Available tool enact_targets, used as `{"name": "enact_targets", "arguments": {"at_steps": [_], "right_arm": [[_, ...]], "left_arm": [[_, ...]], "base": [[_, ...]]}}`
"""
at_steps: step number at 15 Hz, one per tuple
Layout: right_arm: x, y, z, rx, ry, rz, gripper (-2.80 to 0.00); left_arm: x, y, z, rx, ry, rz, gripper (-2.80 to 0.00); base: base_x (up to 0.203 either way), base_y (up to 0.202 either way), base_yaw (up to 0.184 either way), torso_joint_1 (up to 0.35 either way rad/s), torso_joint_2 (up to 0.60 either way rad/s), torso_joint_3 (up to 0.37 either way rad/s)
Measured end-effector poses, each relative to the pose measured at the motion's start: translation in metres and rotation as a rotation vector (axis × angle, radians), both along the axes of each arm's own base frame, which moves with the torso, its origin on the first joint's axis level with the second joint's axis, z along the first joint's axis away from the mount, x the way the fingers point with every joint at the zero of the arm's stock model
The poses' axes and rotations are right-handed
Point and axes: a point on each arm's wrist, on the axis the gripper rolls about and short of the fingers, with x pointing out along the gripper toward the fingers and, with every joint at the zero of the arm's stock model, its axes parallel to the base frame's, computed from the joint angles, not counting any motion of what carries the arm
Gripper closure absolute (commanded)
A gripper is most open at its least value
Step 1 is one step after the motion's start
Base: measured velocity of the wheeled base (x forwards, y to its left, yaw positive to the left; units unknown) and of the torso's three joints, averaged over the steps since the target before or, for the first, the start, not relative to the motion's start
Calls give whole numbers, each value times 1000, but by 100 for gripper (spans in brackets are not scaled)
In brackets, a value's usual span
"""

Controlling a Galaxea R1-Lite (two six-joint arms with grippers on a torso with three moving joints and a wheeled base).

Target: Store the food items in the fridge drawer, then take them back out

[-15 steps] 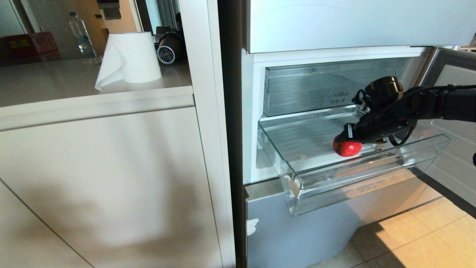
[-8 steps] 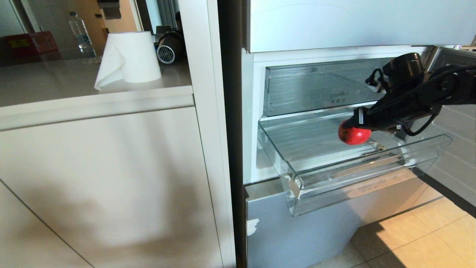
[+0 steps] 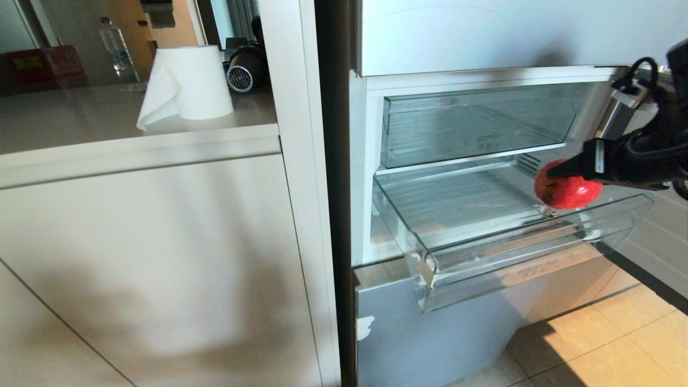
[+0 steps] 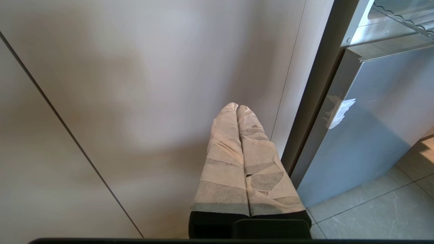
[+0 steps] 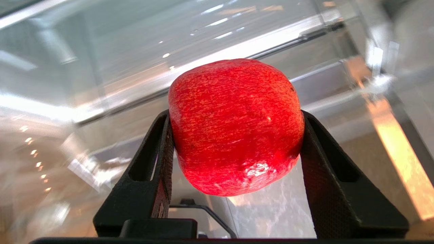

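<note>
My right gripper [image 3: 561, 177] is shut on a glossy red apple [image 3: 567, 191] and holds it in the air over the right end of the fridge drawer [image 3: 510, 258]. The drawer is a clear plastic bin, pulled out, and its ribbed floor is bare. In the right wrist view the apple [image 5: 235, 125] sits squeezed between the two black fingers of the right gripper [image 5: 235, 117]. My left gripper [image 4: 237, 106] is shut on nothing, its taped fingers pressed together, parked low in front of the pale cabinet beside the fridge.
An upper clear bin [image 3: 473, 123] sits pushed in above the drawer. A pale-blue bottom panel [image 3: 430, 333] lies below it. The open fridge door [image 3: 656, 226] stands at the right. A paper roll [image 3: 188, 80] and a bottle [image 3: 115, 51] are on the counter at the left.
The right gripper has risen out of the drawer with the apple and drawn back to the right. The left arm has stayed still.
</note>
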Motion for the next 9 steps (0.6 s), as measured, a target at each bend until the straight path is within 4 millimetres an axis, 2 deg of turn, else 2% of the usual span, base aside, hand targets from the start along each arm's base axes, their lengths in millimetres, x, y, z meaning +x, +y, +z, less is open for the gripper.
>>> {"name": "enact_targets", "arguments": {"at_steps": [3,5,9], "right_arm": [[-63,-5,18,14,-94,-3,0],[-112,-8,24,18,-165,-4,0],[-207,-16,11,22,-307,-6,0]], "left_arm": [[0,0,0,0,0,0,0],[0,0,0,0,0,0,0],[0,0,0,0,0,0,0]], "base": [[0,0,0,0,0,0],[0,0,0,0,0,0],[0,0,0,0,0,0]]}}
